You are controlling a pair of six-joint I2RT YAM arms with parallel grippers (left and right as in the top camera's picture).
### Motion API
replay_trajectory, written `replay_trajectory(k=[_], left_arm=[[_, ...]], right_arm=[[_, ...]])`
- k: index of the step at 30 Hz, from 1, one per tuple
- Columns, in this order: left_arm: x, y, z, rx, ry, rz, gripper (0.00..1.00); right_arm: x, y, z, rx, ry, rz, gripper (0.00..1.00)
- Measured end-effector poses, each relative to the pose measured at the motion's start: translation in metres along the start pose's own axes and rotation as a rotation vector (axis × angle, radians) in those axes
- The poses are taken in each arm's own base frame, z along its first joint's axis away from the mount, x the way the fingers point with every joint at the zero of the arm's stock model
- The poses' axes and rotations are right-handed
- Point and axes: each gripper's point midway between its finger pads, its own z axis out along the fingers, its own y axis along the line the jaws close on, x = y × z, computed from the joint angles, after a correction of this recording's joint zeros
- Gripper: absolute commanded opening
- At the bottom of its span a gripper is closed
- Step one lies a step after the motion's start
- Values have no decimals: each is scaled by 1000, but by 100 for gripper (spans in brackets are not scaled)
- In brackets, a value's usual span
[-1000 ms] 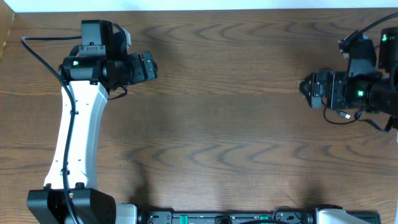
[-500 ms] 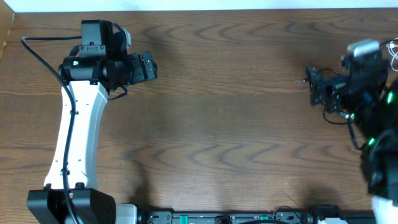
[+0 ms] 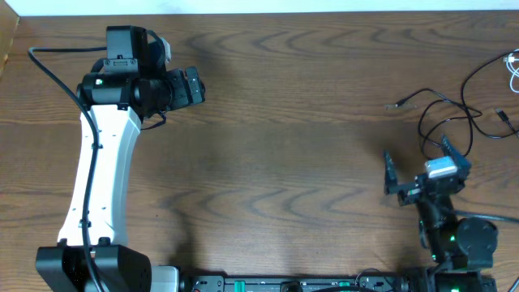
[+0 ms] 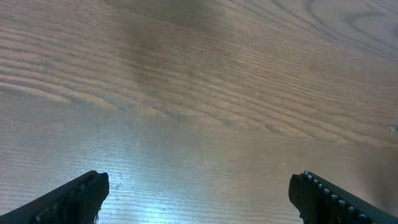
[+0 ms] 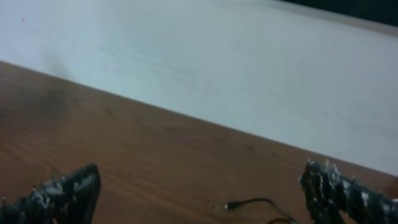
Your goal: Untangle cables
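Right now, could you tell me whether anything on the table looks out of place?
Only the black cables: they sprawl in loose, crossing loops near the right edge of the table, with a white cable running off the frame. Nothing looks damaged or spilled.

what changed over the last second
The right arm pulled back from the far right of the table toward the near edge. The right end effector is now open and empty. The black cables it had covered now show in loose loops, with a white one at the edge. The left arm and the open left end effector stayed put.
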Motion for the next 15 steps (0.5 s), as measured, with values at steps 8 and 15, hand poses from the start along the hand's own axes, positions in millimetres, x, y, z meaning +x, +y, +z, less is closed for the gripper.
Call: replay_trajectory(k=[8,15], left_arm=[[0,0,0,-1,1,0,98],[0,0,1,-1,1,0,98]], right_arm=[[34,8,-7,9,-50,-8,99],[75,16,-8,-17,69,31,99]])
